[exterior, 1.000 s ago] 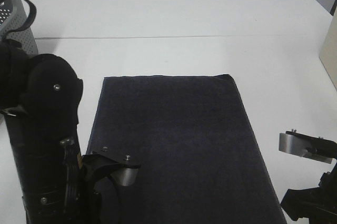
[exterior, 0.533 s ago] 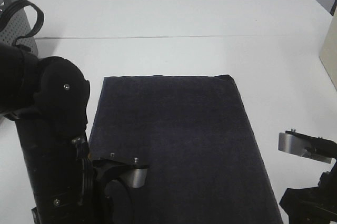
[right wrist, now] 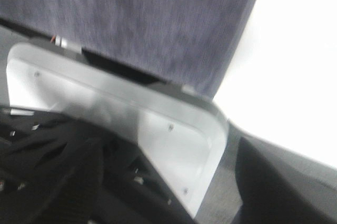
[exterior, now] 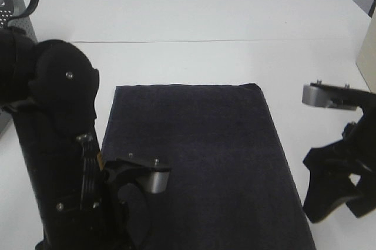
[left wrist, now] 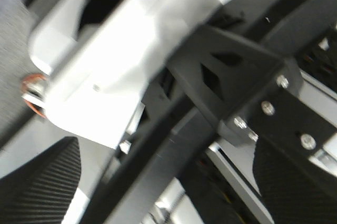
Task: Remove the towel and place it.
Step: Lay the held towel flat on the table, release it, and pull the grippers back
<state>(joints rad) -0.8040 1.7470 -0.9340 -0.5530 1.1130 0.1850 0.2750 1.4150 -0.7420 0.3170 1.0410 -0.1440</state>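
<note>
The towel (exterior: 194,162) is dark navy and lies flat and spread out in the middle of the white table (exterior: 194,15). My left arm (exterior: 59,144) stands over its near left corner. In the blurred left wrist view the left gripper (left wrist: 174,192) has its two textured fingers (left wrist: 47,182) far apart with nothing between them. My right gripper (exterior: 329,185) hangs in the air just off the towel's right edge. In the right wrist view the towel (right wrist: 142,13) and bare table show beyond the right gripper (right wrist: 163,187), whose dark fingers (right wrist: 279,182) stand wide apart and hold nothing.
A grey perforated basket (exterior: 12,9) stands at the far left behind my left arm. A beige box edge (exterior: 368,68) shows at the right border. White table surface lies beyond and to the right of the towel.
Both grippers have opened. The right arm has risen and drawn back from the towel's near right corner. The left arm has shifted slightly. The towel stays flat.
</note>
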